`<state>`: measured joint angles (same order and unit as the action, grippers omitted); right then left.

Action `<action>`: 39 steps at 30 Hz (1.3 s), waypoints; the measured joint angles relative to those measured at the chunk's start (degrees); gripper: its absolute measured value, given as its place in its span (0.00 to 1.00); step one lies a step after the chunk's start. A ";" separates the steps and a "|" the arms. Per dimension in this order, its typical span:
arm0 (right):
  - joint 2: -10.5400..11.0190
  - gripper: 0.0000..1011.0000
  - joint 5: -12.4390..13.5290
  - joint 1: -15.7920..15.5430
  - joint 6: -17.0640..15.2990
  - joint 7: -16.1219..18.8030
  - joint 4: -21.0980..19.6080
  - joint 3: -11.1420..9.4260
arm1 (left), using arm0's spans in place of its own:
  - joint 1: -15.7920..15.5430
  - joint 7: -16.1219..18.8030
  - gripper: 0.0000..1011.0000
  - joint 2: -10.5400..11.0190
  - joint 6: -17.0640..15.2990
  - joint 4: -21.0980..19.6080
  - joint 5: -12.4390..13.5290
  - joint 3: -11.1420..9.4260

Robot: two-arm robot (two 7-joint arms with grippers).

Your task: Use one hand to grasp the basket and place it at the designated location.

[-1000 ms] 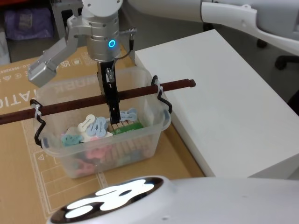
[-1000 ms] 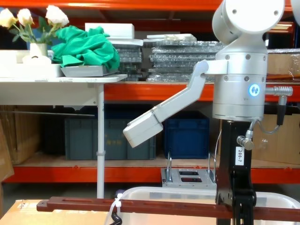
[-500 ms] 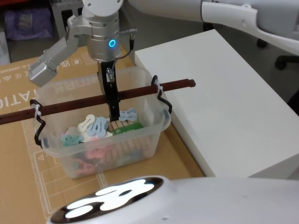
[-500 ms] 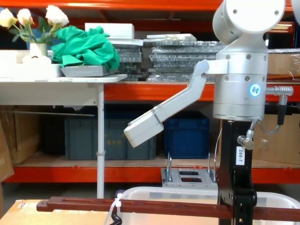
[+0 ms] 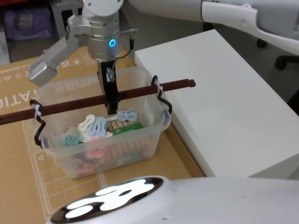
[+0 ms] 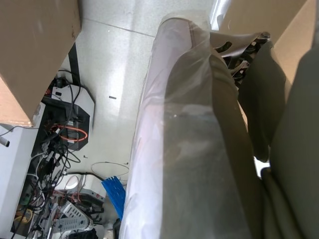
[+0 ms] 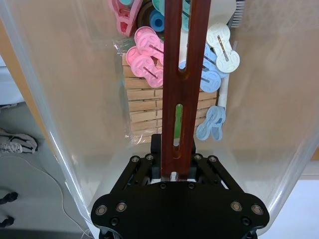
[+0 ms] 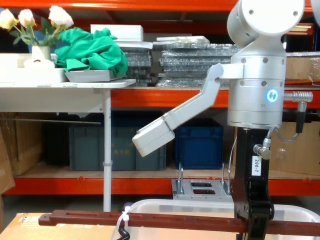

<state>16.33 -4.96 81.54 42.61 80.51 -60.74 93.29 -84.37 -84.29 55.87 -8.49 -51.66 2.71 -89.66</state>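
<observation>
The basket [image 5: 156,126] sits on cardboard [image 5: 18,154], with the white table [image 5: 224,102] just to its right. The right end effector [image 5: 111,108] straddles the middle of the basket's handle [image 5: 70,105]; I cannot tell whether it is clamped. The handle's long axis runs left to right across the basket, with its right end overhanging toward the table. If the hold is loose or off-centre, a lift would likely tip the basket, or that end could snag the table.

Basket [image 5: 140,142] sat on cardboard sheet [image 5: 18,93]. White platform [image 5: 224,102] stood just right of basket. Bar handle [image 5: 70,105] lay across basket rim, left to right, ends overhanging both sides. Clothespins [image 5: 93,127] lay piled inside basket. Right gripper [image 5: 112,109] hung over basket middle, at bar handle. Shelving rack [image 8: 150,97] stood behind basket.
</observation>
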 joint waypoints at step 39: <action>5.00 0.22 -0.79 3.55 -1.34 -0.91 -7.11 -1.88 | 0.00 0.00 0.00 0.00 0.00 0.00 0.00 0.00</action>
<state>21.33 -5.74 85.09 41.27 79.59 -67.85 91.41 -84.37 -84.29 55.87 -8.49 -51.66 2.71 -89.66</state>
